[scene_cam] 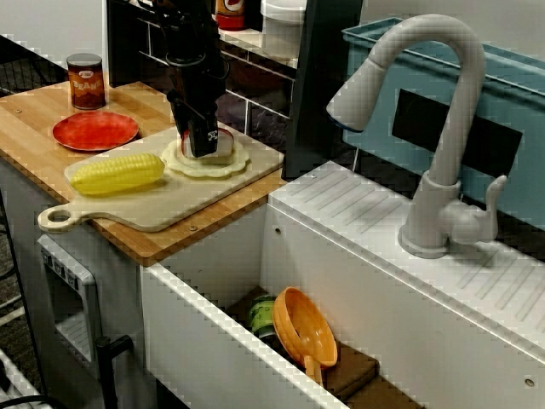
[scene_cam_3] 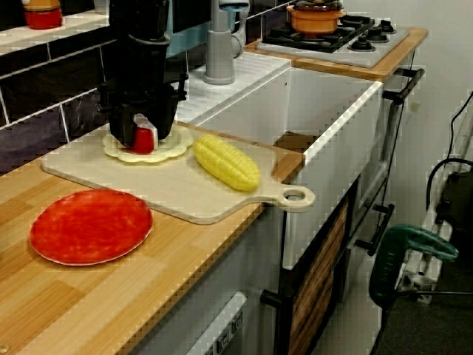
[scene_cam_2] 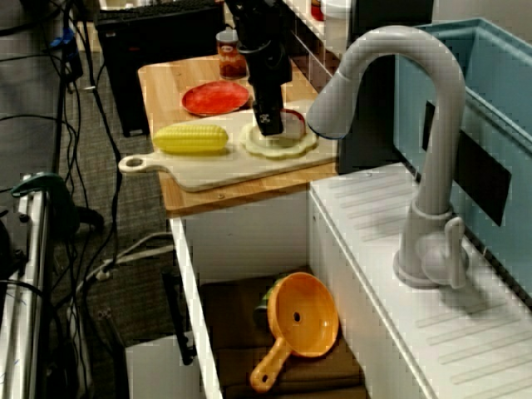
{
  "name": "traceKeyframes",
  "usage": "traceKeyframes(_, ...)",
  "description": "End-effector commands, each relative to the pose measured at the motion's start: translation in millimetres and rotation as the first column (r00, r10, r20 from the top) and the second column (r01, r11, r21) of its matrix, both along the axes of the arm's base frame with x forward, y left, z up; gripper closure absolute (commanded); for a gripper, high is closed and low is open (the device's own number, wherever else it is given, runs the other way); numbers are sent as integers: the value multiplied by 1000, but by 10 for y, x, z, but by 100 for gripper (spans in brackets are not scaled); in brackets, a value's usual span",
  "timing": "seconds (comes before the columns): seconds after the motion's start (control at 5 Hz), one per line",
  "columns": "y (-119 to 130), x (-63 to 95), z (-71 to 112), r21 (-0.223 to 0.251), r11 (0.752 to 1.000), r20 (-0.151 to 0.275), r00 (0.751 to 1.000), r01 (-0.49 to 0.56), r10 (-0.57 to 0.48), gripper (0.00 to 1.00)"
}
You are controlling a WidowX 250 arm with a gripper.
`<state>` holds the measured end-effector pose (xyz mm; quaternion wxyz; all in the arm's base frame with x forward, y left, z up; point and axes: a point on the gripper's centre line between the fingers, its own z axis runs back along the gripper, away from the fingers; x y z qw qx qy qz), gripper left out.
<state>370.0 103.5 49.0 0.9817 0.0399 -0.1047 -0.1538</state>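
The gripper [scene_cam: 203, 146] is hanging low over a red-and-white can [scene_cam: 224, 143] sitting on a scalloped dish [scene_cam: 209, 166] at the cutting board's [scene_cam: 162, 209] far end, beyond the corn [scene_cam: 117, 173]. Its fingers are flanking the can, but I cannot tell whether they are pinching it. Grasping seems to be the step in hand; lifting would need a sure hold.

The wooden counter [scene_cam: 30, 115] carries a pale cutting board [scene_cam: 170, 203], a red plate [scene_cam: 95, 130] and a can [scene_cam: 86, 81].

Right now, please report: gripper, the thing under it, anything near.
Gripper low over red-and-white item, grip unclear. Item on pale scalloped mat on cutting board. Corn beside it, apart.
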Motion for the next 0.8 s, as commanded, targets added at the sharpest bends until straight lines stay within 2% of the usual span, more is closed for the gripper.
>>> traceKeyframes(0.0, 119, 14, 317, -3, 999, 42, 998, -45, 45, 100)
traceKeyframes(0.4, 378, -89, 557, -51, 994, 24, 995, -92, 93, 100)
traceKeyframes(0.6, 487, -198, 655, -64, 992, 26, 994, -105, 107, 100)
